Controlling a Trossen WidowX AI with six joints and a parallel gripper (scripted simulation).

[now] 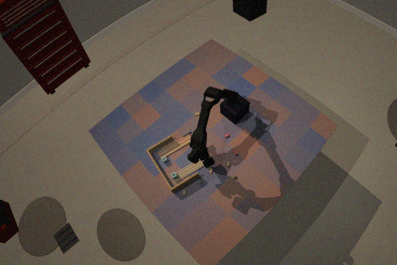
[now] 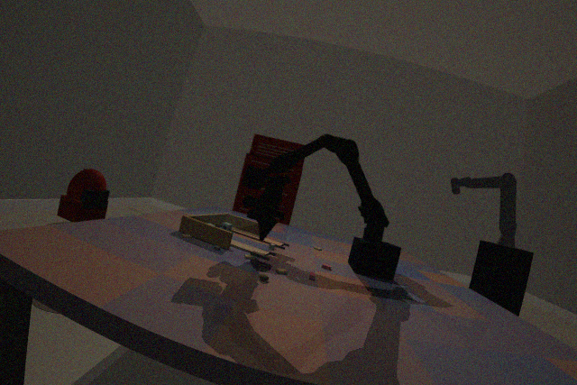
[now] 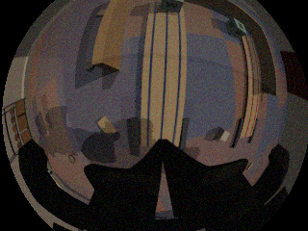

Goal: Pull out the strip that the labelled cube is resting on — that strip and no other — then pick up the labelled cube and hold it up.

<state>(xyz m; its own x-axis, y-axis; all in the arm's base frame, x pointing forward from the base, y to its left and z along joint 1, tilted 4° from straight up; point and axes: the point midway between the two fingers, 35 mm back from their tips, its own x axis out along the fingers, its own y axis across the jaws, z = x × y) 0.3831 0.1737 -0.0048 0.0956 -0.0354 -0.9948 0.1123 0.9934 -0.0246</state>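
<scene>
Two small teal cubes with pale tops stand at the far ends of two strip groups; one cube [image 1: 173,175] [image 3: 170,5] is on the group with blue seams, the other cube [image 1: 164,158] [image 3: 237,26] by the group with red seams. Which cube bears the label, and the exact strip under it, I cannot tell. The blue-seamed strips [image 1: 191,169] [image 3: 171,77] lie side by side. The red-seamed strips [image 3: 249,91] lie apart from them. My gripper [image 2: 263,237] [image 3: 162,142] is shut and empty, pointing down over the near ends of the blue-seamed strips.
A three-sided wooden wall [image 1: 159,170] [image 2: 205,232] [image 3: 111,38] stands around the far ends, open towards the arm. Small loose blocks lie about, among them a tan block [image 1: 228,163] [image 3: 107,125] and a red block [image 1: 227,135]. Dark rails flank the strips' near ends.
</scene>
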